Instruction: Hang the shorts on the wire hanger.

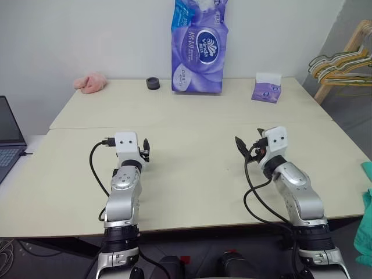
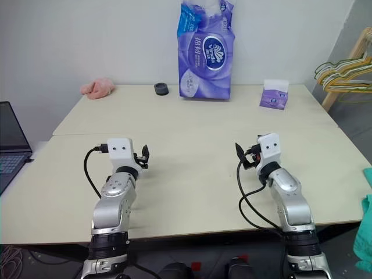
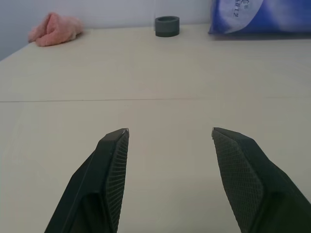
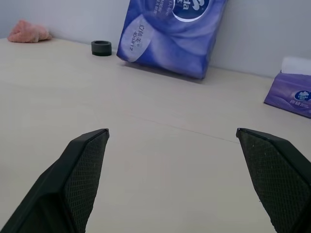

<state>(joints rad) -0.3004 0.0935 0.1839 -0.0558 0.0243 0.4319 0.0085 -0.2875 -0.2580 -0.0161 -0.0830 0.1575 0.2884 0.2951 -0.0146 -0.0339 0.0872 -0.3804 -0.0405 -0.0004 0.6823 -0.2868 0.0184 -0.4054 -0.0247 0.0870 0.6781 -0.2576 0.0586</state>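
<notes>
Teal shorts (image 1: 366, 215) probably, beyond right claw (image 1: 249, 143)

A pale beige table (image 1: 192, 186) spans the scene, made of two tops butted together with a seam running left to right across its middle. Along the far edge, from left to right, lie a pink fluffy cloth (image 1: 90, 82), a small dark round ring-shaped object (image 1: 153, 83), a tall purple pack of tissue paper (image 1: 198, 47) standing upright against the wall, and a small purple tissue box (image 1: 267, 88) near the far right corner. The near half of the tabletop is bare beneath the two arms.
</notes>
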